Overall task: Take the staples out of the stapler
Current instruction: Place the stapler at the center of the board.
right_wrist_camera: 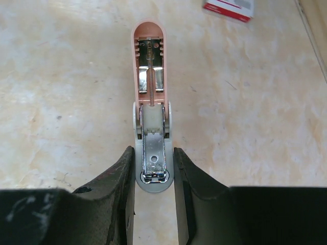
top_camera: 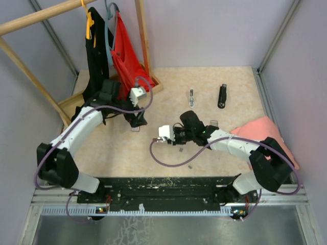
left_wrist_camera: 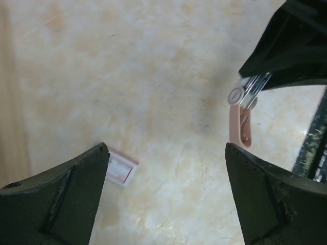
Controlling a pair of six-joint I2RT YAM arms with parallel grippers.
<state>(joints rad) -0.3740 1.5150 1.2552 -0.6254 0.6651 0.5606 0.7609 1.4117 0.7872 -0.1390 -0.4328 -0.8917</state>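
**Stapler** (right_wrist_camera: 150,76) — pink top arm, grey base, swung fully open. Spring and pusher exposed in the pink arm; bright metal channel exposed in the base. Pinched at the grey base end, with the pink arm projecting free beyond the fingertips, above the table (right_wrist_camera: 61,76).

**Right gripper** (right_wrist_camera: 153,163) — pressed in on both sides of the stapler's base. Firm, centred hold.

**Left gripper** (left_wrist_camera: 163,194) — spread wide, pinching nothing. Hovering near the stapler over bare tabletop, with the pink arm visible at the right of its own view.

**Staples** — not made out with certainty. Channel too shiny and too small to tell whether a strip lies in it.

**Red-and-white box** (left_wrist_camera: 120,167) — flat on the table just beside the left gripper's finger.

**Slim black item** (top_camera: 222,96) and **small silvery piece** (top_camera: 191,95) — at the rear of the table, the silvery piece close behind the right arm's wrist.

**Step in hand, as judged** — stapler opened and presented, unloading itself apparently not yet done.

**Next move, as judged** — either a tilt of the held base so that any strip slides out of the channel, or a fine pinch by the free claw inside a very narrow slot. Steady right-hand hold required throughout. Risks: dangling pink arm swinging shut, fingertips too broad for the channel.
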